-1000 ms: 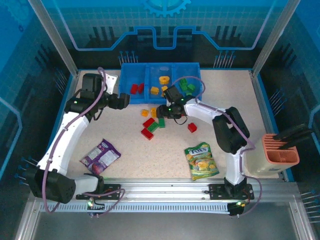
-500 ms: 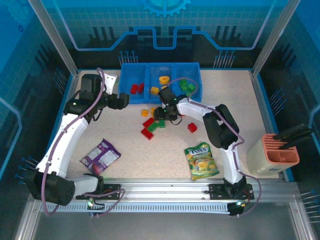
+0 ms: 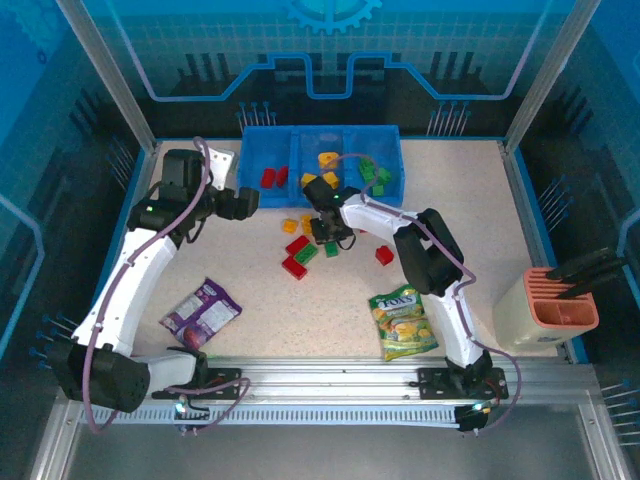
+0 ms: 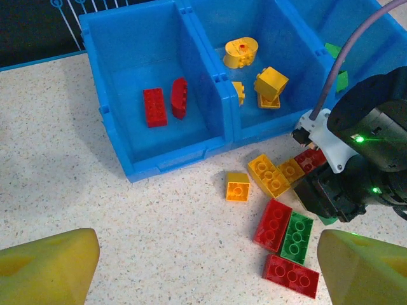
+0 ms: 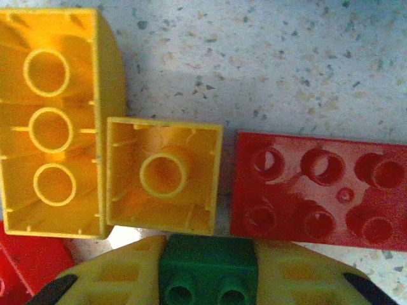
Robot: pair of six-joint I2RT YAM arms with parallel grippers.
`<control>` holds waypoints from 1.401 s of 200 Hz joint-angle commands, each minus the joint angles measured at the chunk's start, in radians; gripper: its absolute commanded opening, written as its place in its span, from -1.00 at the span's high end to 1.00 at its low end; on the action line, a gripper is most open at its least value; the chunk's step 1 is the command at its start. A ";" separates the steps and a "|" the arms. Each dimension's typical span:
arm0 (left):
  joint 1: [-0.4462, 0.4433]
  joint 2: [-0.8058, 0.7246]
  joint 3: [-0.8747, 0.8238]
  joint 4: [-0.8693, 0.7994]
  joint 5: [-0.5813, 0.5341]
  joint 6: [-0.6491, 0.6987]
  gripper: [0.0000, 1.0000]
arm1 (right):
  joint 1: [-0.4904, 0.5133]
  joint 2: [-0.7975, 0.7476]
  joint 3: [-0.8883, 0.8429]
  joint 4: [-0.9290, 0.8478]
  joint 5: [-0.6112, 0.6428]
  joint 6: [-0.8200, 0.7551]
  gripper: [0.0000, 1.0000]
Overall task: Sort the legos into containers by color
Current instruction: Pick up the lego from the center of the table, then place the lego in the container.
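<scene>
Since the right gripper [image 3: 326,236] sits low in the loose pile just in front of the tray [image 3: 270,133], the next move turns on 1 bearing. The green bin [image 3: 386,146], the right 1 of 3, lies at about 1 o'clock from the jaws in the top view. It is near, with the tray's front wall between.

Wrist view: the jaws are closed down on a green brick [image 5: 206,270], pinched between the 2 yellow pads [image 5: 108,283]. Its visible face spans pad to pad; most of it is hidden, so I can't tell the long axis. A small yellow brick [image 5: 164,175] and a red brick [image 5: 318,184] lie at 12 o'clock of it, touching or nearly so.

Judgement: lift straight up clear of those 2, then swing to 1 o'clock.

The left gripper [image 4: 203,270] hovers wide open, holding nothing, at 9 o'clock of the pile and nearer the red bin [image 4: 137,63]. The right arm owns this one.
</scene>
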 commanded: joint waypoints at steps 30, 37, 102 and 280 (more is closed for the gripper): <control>0.006 -0.023 -0.008 0.018 -0.002 -0.001 -0.80 | 0.009 -0.116 -0.170 -0.090 0.042 -0.089 0.57; 0.006 -0.023 -0.008 0.018 -0.005 0.000 -0.80 | 0.006 -0.149 -0.189 -0.097 0.053 -0.106 0.57; 0.006 -0.014 -0.015 0.020 -0.017 0.011 -0.80 | -0.174 -0.307 -0.102 -0.049 0.133 -0.362 0.54; 0.009 -0.005 -0.017 0.021 -0.047 0.031 -0.82 | -0.405 0.332 0.832 0.125 0.099 -0.552 0.47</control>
